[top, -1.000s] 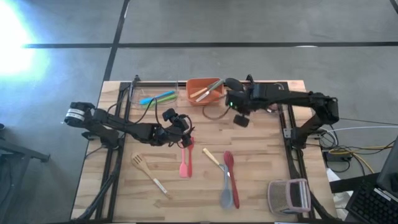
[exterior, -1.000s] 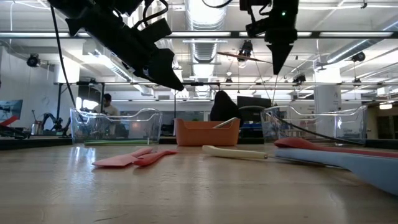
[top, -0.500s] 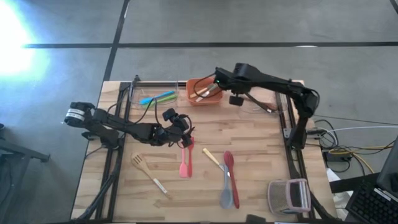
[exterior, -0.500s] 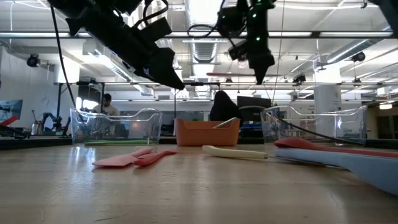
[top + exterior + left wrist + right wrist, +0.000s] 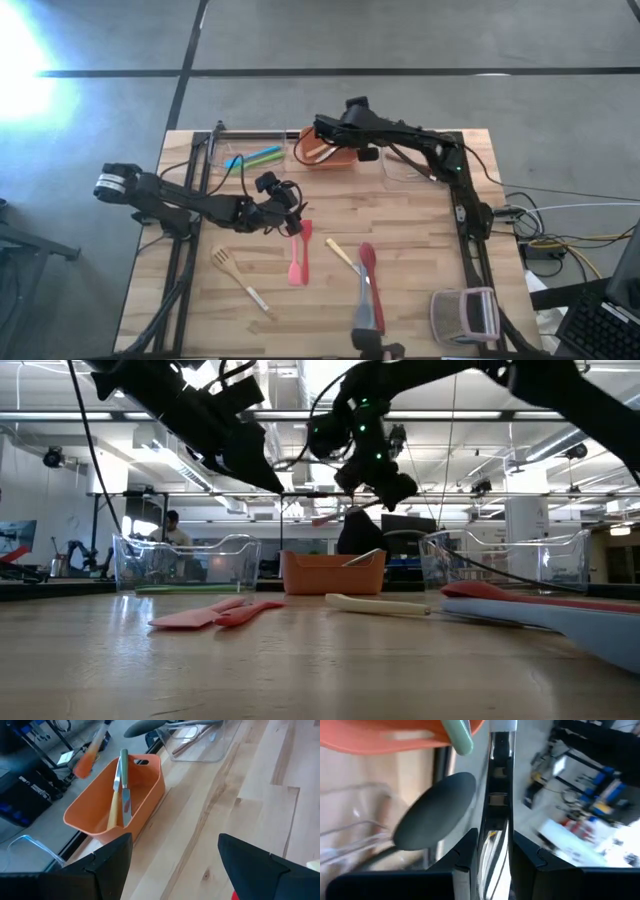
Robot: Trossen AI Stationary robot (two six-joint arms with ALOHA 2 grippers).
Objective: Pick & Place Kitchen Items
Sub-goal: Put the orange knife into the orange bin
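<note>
Your right gripper (image 5: 322,128) seems pinched on a slim utensil over the orange bin (image 5: 330,147) already holding two, while the spread left gripper (image 5: 292,203) hovers above the pink spatulas (image 5: 297,255); several remain.

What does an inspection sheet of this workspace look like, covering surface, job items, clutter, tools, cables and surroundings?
Surface: wooden table, bare between items.
Job's things: two pink spatulas, red spoon, grey spoon, wooden fork and a pale-handled utensil lying loose; green and blue utensils in a clear bin; two utensils in the orange bin.
Clutter: grey-pink object at the table's corner.
Grippers: left tool open above the pink spatulas; right tool at the orange bin, closed on a reddish utensil.
Cables: loose cables on the floor.
Surroundings: grey floor; a person far behind.
</note>
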